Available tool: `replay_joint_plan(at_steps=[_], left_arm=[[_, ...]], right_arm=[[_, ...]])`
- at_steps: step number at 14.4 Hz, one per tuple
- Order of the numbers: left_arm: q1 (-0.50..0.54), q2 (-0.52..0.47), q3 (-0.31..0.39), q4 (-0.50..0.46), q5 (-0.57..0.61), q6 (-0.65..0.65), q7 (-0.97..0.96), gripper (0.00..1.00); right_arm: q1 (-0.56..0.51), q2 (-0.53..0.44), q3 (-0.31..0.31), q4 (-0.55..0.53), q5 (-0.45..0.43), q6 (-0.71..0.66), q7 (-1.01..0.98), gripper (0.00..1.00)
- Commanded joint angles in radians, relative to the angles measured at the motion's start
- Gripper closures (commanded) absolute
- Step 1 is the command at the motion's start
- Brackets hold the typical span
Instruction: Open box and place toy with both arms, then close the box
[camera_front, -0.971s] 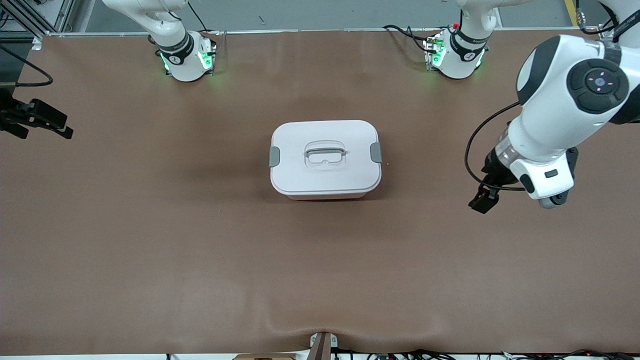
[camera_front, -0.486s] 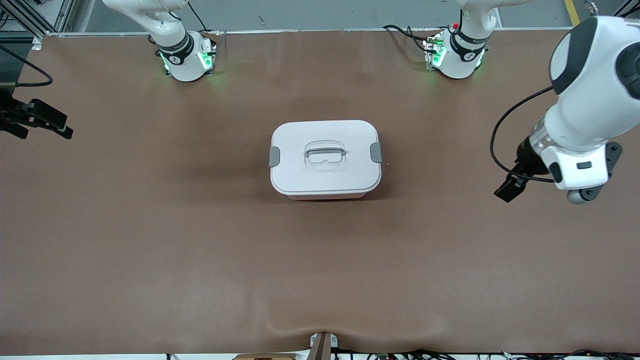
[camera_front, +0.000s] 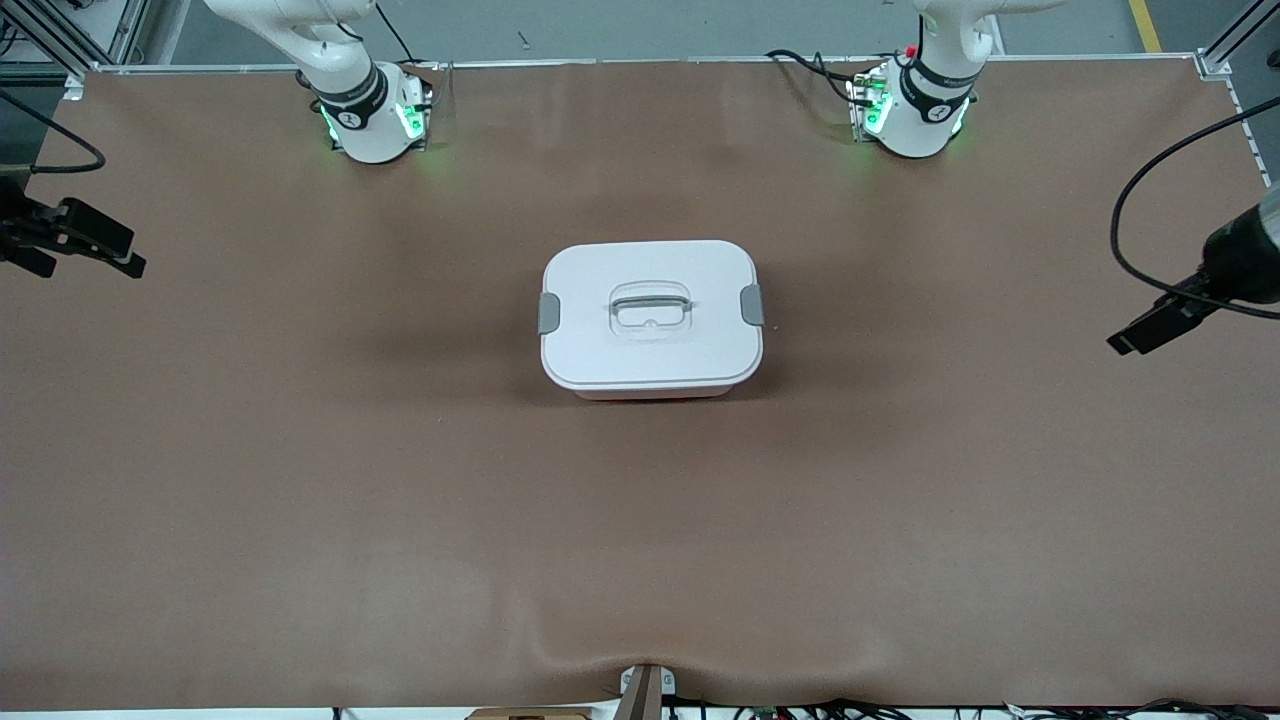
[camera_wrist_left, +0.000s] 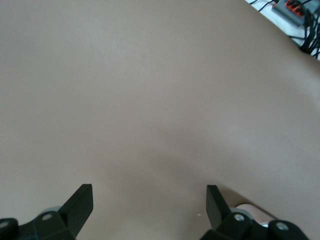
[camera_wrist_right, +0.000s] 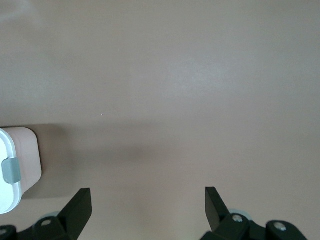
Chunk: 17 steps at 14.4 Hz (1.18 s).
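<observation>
Box (camera_front: 651, 317) sits lidded mid-worktop (camera_front: 300, 500); left end effector (camera_wrist_left: 149, 202) at three o'clock, right end effector (camera_wrist_right: 148, 204) at nine, both spread wide, holding nothing, standing off, task seemingly finished.

A brown mat (camera_front: 400, 480) covers the whole table, smooth except for a small ripple at its edge nearest the front camera. At that ripple sits a small metal bracket (camera_front: 645, 688) with a wooden piece (camera_front: 528, 713) beside it. Cables (camera_front: 900, 708) run along the same edge. In the left wrist view, a grey power strip (camera_wrist_left: 292, 9) with red switches and black cables (camera_wrist_left: 311, 35) lies off the mat's edge.
</observation>
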Motion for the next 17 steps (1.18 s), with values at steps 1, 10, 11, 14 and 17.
replay_joint_plan(at_steps=[1,10,11,14,17], left_arm=[[-0.046,-0.044,0.051,-0.015,-0.013,-0.038,0.081,0.0],[-0.032,-0.16,0.131,-0.057,-0.009,-0.14,0.488,0.0],[-0.032,-0.165,0.129,-0.055,-0.001,-0.141,0.488,0.0],[-0.034,-0.159,0.128,-0.055,0.008,-0.141,0.517,0.0],[-0.034,-0.162,0.12,-0.049,0.007,-0.141,0.523,0.0]], right_arm=[[-0.001,0.008,0.002,0.021,-0.015,-0.006,0.009,0.0],[0.003,0.007,0.0,0.021,-0.017,-0.009,0.011,0.0],[0.0,0.007,0.0,0.021,-0.017,-0.011,0.011,0.0],[0.0,0.007,0.0,0.021,-0.015,-0.017,0.011,0.0],[0.003,0.007,0.002,0.019,-0.014,-0.018,0.012,0.0]])
